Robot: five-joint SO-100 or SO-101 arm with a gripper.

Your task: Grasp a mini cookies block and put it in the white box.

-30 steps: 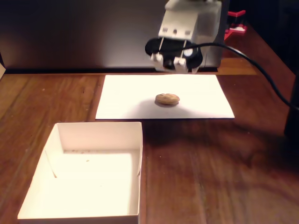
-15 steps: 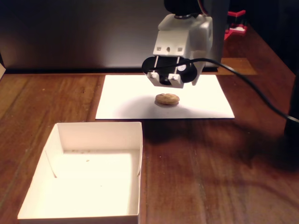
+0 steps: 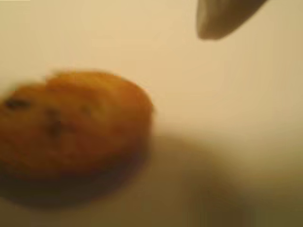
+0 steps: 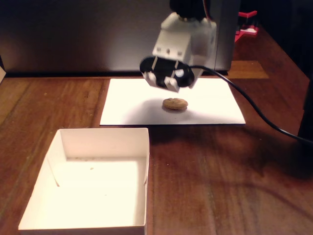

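The gripper (image 4: pixel 166 82) hangs in the upper middle of the fixed view, just above the cookie (image 4: pixel 175 104) and not touching it. It holds nothing. Its jaws are part open: the fixed view shows them apart, though the wrist view shows only 1 fingertip (image 3: pixel 222 19) at the top right.

The cookie lies flat on the paper (image 4: pixel 132 105), filling the left of the blurred wrist view. It looks light, stiff and crumbly, so a gentle pinch across its rim should suit. The box (image 4: pixel 142 142) sits at lower left, well apart, with only crumbs inside.
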